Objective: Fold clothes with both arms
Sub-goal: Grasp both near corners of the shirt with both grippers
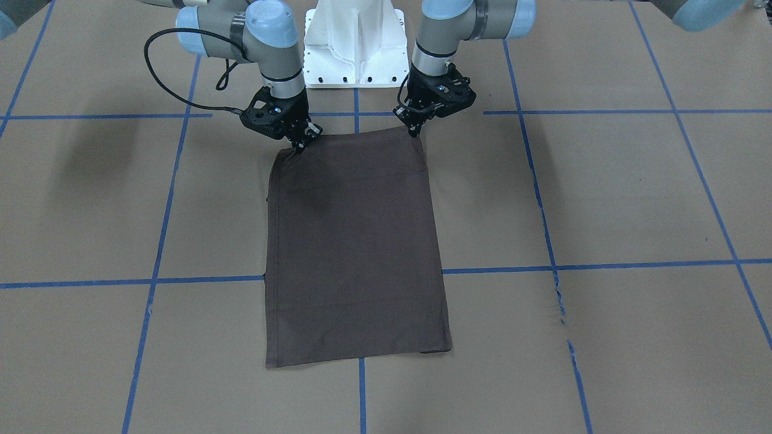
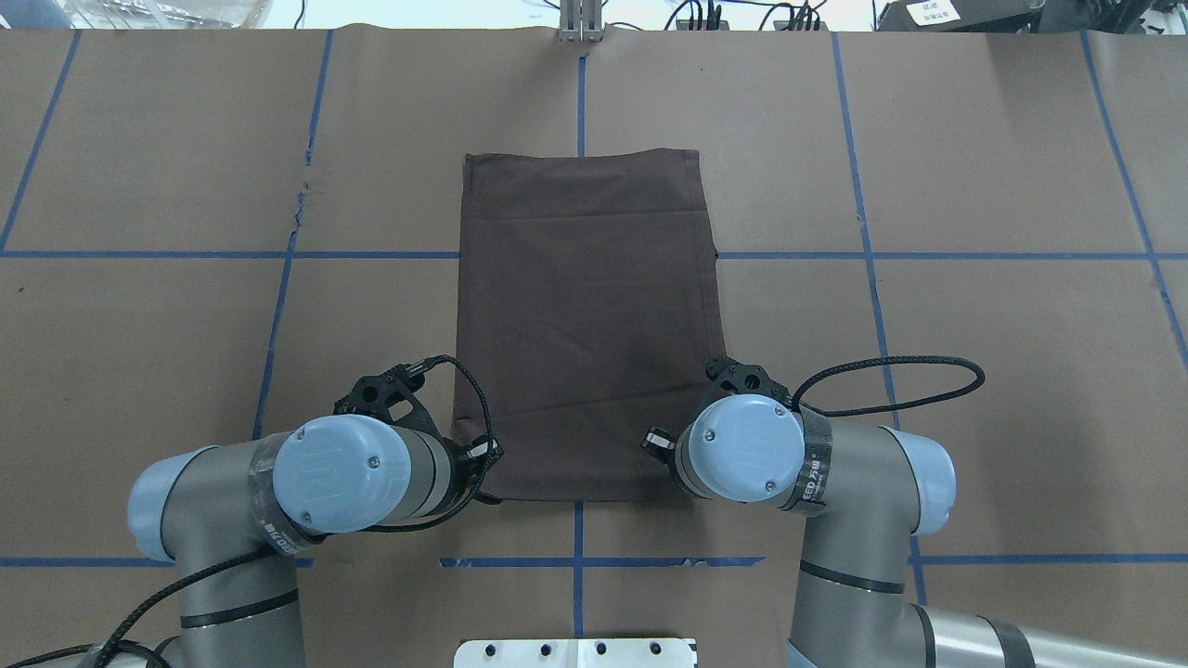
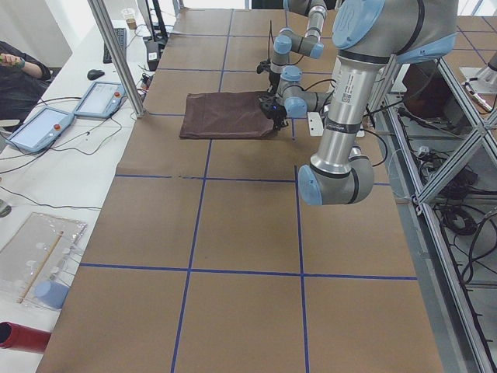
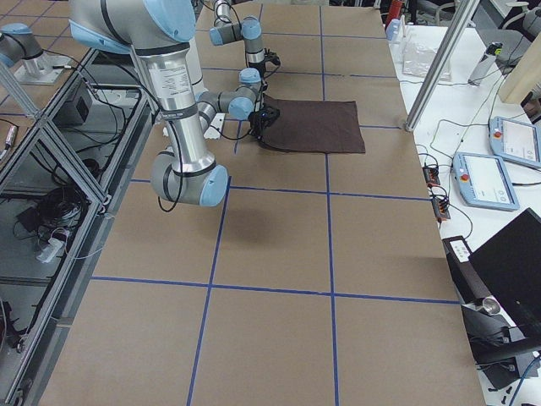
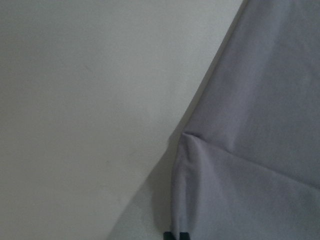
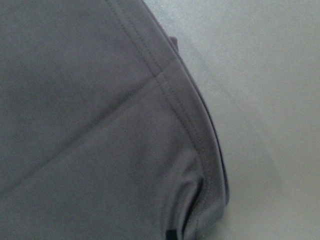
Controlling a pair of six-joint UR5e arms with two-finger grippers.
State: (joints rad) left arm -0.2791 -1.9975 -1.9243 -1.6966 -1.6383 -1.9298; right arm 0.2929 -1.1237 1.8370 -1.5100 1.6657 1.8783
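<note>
The dark brown T-shirt (image 1: pixel 356 241) (image 2: pixel 587 315) lies flat on the brown table as a folded upright rectangle, with no collar or sleeves showing. My left gripper (image 1: pixel 415 129) (image 2: pixel 489 456) is shut on the shirt's corner nearest the robot on my left side. In the left wrist view the cloth (image 5: pixel 240 165) puckers down toward the fingertips at the bottom edge. My right gripper (image 1: pixel 300 144) (image 2: pixel 656 443) is shut on the other near corner. In the right wrist view the hemmed edge (image 6: pixel 165 90) bunches at the fingertips. The side views show the shirt (image 3: pixel 225 115) (image 4: pixel 313 125) small and far off.
The white pedestal base (image 1: pixel 354 42) stands just behind the shirt's near edge. Blue tape lines (image 2: pixel 278 255) grid the brown table cover. A black cable (image 2: pixel 891 390) loops out from the right wrist. Tablets (image 3: pixel 39 128) and a person's arm (image 3: pixel 19 70) are at the side bench.
</note>
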